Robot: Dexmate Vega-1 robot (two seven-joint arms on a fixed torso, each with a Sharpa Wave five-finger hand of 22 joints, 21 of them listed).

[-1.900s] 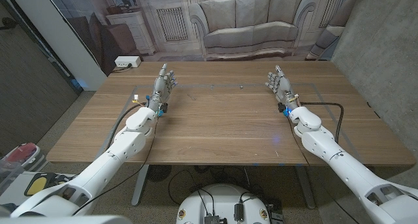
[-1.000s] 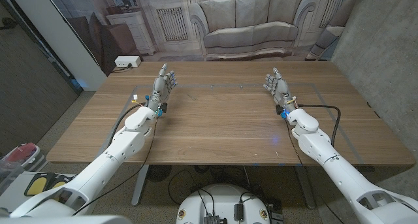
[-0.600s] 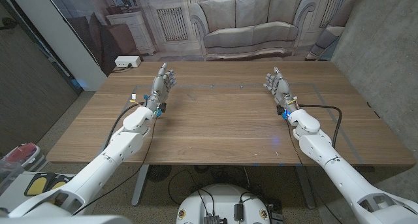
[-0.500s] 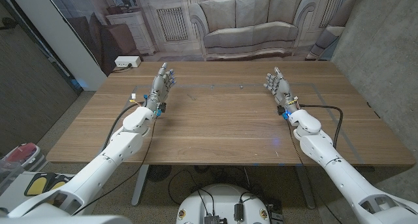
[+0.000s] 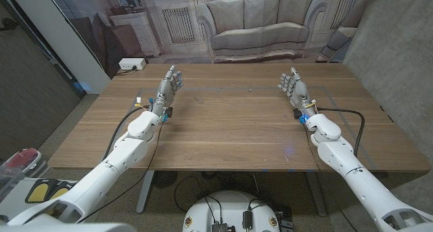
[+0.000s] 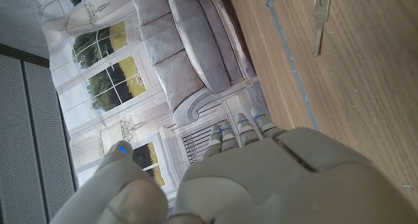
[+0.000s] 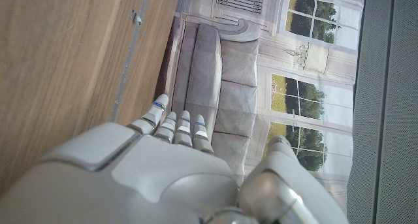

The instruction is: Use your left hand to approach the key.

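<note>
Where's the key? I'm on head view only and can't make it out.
Observer: Left wrist view has it: a silver key lying flat on the table, past the left robot hand.
Operator: Touching it yet?
Observer: No. Bare wood lies between the fingertips and the key, and the hand holds nothing.
Operator: Any landmark near it?
Observer: A grey tape line runs roughly alongside the key, not touching it.
</note>
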